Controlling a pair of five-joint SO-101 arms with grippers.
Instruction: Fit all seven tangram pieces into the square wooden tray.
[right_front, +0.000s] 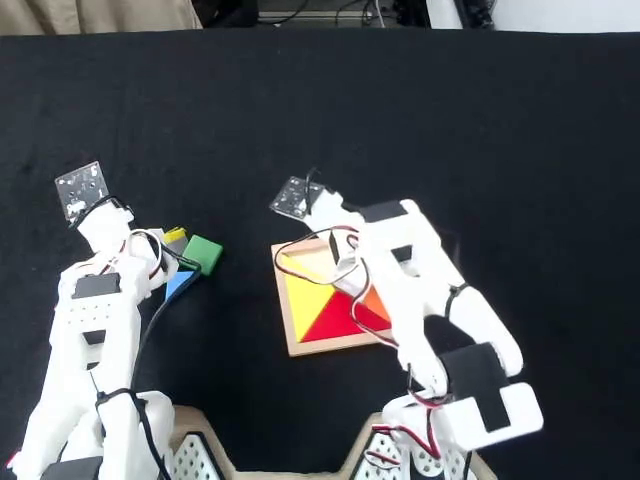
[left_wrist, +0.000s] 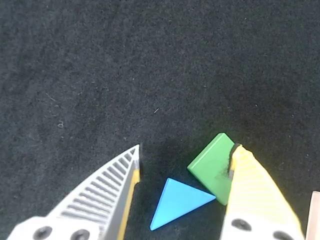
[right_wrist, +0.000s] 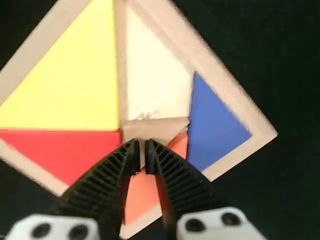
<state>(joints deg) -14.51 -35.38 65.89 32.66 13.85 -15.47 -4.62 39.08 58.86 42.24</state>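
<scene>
The square wooden tray lies at mid-table. In it are a large yellow triangle, a large red triangle, a blue triangle and an orange piece; a pale patch of bare tray floor shows between them. My right gripper hangs shut just above the tray's middle with nothing between its fingers. To the left on the black cloth lie a green square and a small blue triangle. My left gripper is open and low over them, the blue triangle between its fingers, one finger overlapping the green square.
The black cloth covers the whole table. The right arm leans across the tray's right side and hides part of it. The green square sits about a hand's width left of the tray.
</scene>
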